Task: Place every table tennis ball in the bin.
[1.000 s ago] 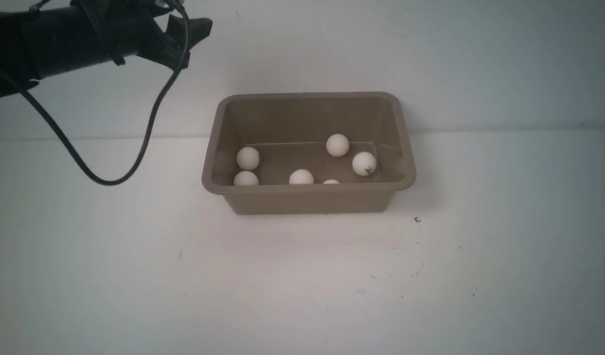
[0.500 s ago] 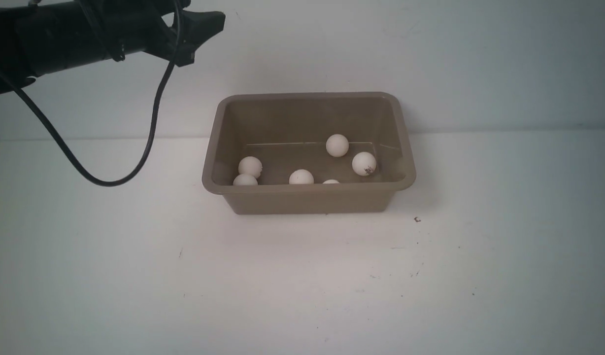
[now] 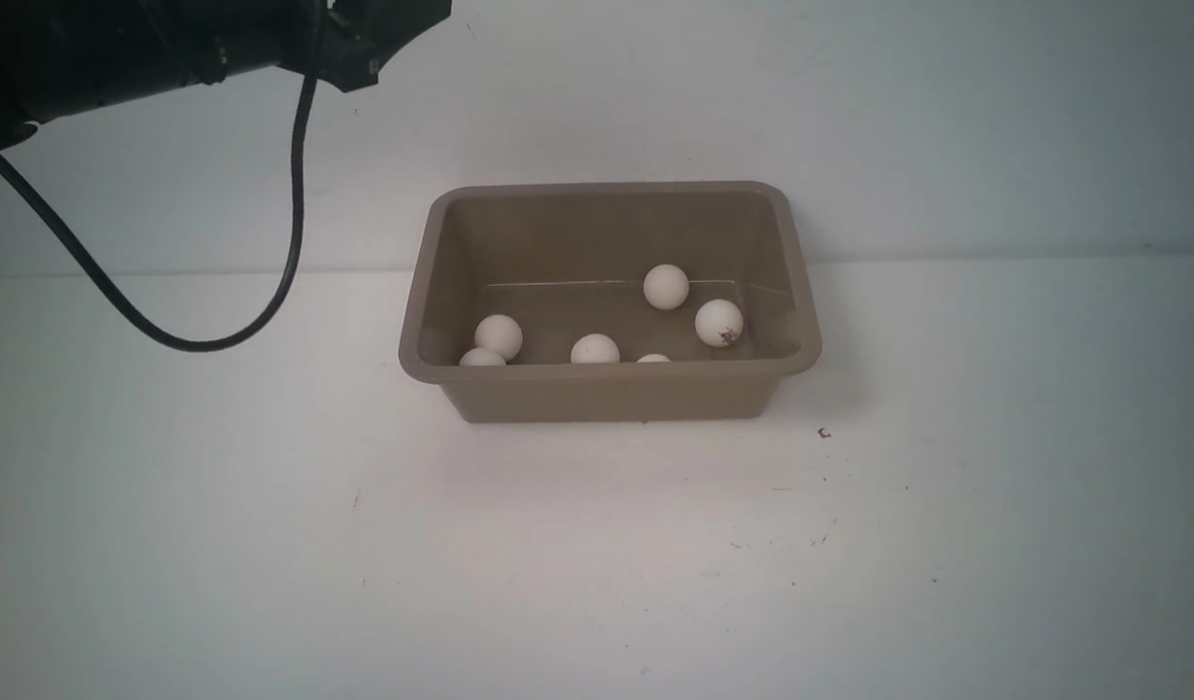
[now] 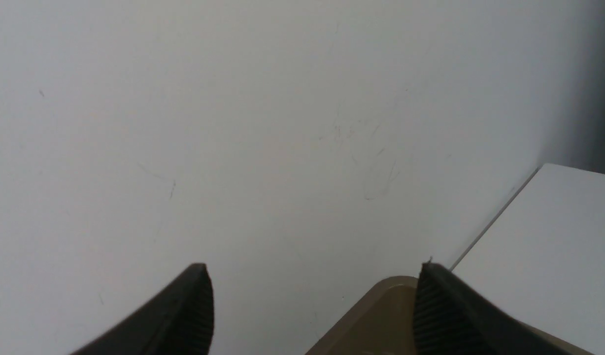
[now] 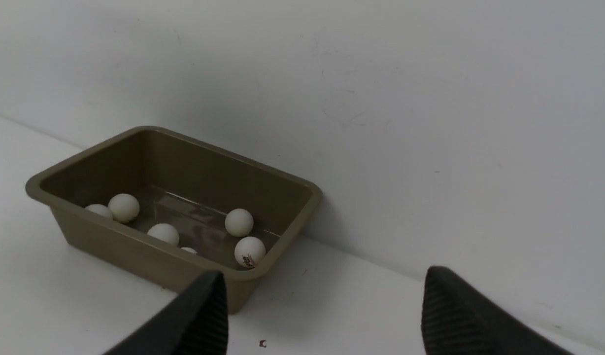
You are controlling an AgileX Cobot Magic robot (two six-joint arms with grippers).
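Note:
The taupe bin [image 3: 607, 370] stands on the white table against the back wall. Several off-white table tennis balls lie inside it: one at the far middle [image 3: 666, 287], one with a dark mark on the right [image 3: 719, 322], and two close together at the near left [image 3: 499, 335]. The right wrist view shows the bin [image 5: 120, 251] and the marked ball [image 5: 249, 252]. My left gripper [image 3: 412, 17] is high above the bin's left side, open and empty [image 4: 312, 266], with a bin corner [image 4: 381, 315] below it. My right gripper [image 5: 324, 271] is open and empty, off to the bin's right.
The left arm's black cable [image 3: 169, 335] hangs in a loop over the table left of the bin. A small dark speck [image 3: 824, 433] lies on the table right of the bin's front corner. The white wall stands right behind the bin.
My left arm has risen and shifted a little to the right, its cable loop lifting with it. A ball at the bin's left has rolled toward the near wall.

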